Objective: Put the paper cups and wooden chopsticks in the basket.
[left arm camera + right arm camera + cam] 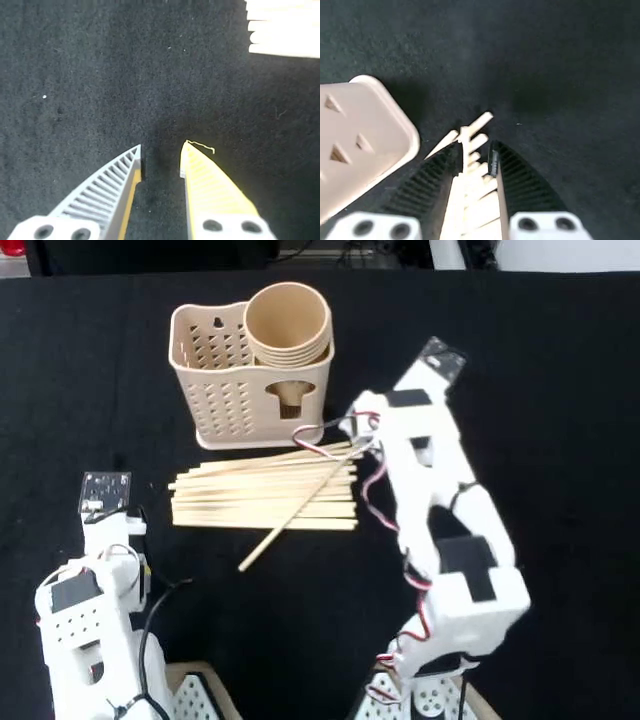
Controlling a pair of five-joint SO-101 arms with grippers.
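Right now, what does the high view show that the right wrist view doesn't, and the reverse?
High view adds: the stacked paper cups standing in one compartment of the basket, the full row of wooden chopsticks with one lying diagonally across it, and the left arm. Right wrist view adds: a close look at the right jaws part open over the chopstick ends. Both share: the basket, the chopsticks and the black table.

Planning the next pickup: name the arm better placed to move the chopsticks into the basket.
Right. The right claw is over the chopsticks beside the basket; the left claw sits open over bare cloth, apart from them.
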